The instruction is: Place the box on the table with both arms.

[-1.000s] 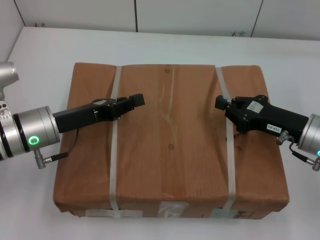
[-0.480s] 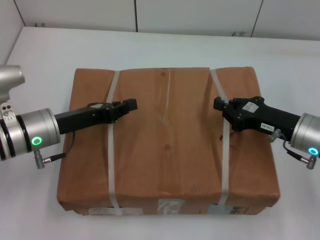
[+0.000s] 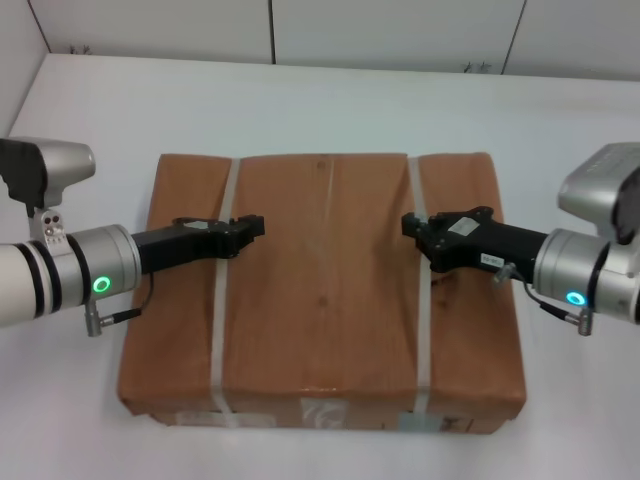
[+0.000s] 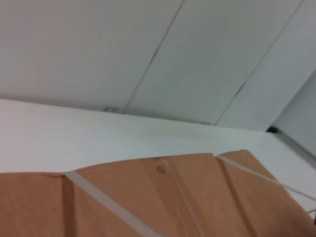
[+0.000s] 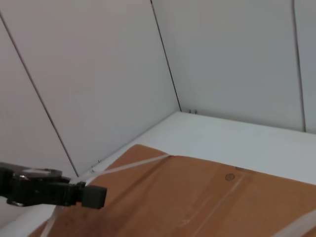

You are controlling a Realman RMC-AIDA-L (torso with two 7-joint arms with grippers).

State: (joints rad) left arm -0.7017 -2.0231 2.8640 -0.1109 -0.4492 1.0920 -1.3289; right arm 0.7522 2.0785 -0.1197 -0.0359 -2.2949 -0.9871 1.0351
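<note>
The brown paper box (image 3: pixel 320 300) lies flat and level over the white table (image 3: pixel 330 100); I cannot tell if it touches. Two whitish straps cross it. My left gripper (image 3: pixel 250 227) reaches in from the left across the left strap (image 3: pixel 220 330) and looks shut on it. My right gripper (image 3: pixel 410 224) reaches in from the right and looks shut on the right strap (image 3: pixel 420 320). The box top also shows in the left wrist view (image 4: pixel 197 197) and in the right wrist view (image 5: pixel 197 197). The right wrist view also shows the left gripper (image 5: pixel 96 196).
White wall panels (image 3: pixel 390 30) stand along the table's far edge. Bare tabletop lies on all sides of the box, widest behind it. The box's near edge is close to the table's front.
The box and both grippers have gone down together and now look smaller. Both grippers have stayed at about the same places on the box.
</note>
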